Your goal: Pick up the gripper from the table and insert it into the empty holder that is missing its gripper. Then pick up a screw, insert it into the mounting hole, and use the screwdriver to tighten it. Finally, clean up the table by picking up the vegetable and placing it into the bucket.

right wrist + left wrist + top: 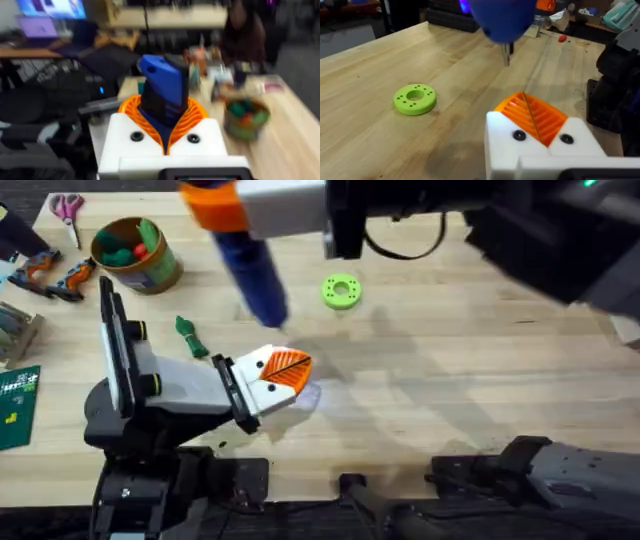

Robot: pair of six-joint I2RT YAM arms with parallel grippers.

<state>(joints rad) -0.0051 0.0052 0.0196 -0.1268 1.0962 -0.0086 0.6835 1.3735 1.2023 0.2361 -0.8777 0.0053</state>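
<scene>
This looks like a robot lab or workshop. A pale wooden worktop (450, 390) fills the middle of the overhead picture. At its upper left lie scissors (68, 208) with pink handles and pliers (52, 272) with orange grips. A green circuit board (17, 405) sits at the left edge. In the right wrist picture, glowing computer screens (50, 10) stand at the upper left, and more cluttered tables (165, 17) stand behind.
</scene>
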